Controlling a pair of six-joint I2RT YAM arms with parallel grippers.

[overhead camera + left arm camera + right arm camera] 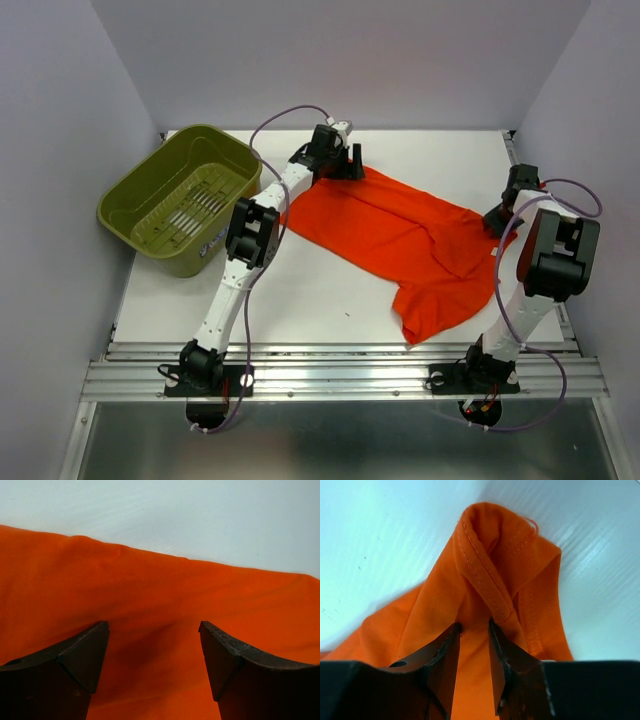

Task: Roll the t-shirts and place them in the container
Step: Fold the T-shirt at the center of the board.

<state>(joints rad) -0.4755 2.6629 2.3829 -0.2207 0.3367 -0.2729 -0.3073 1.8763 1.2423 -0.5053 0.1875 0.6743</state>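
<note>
Orange-red t-shirt (400,235) lying wrinkled on the bench (300,300), right of the basket (150,245). Step judged: flattening before rolling. Right pincer (475,627), well right of the basket, narrowly parted astride a hemmed fold; grip cannot be told. Left pincer (154,625), just beyond the basket, spread wide over the far edge. Next: draw both edges taut.

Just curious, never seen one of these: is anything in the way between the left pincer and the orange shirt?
Nothing visible. The left pincer hangs open right above the orange t-shirt, with only bare cloth showing between its tips. The green basket sits off to the left, apart from both.
</note>
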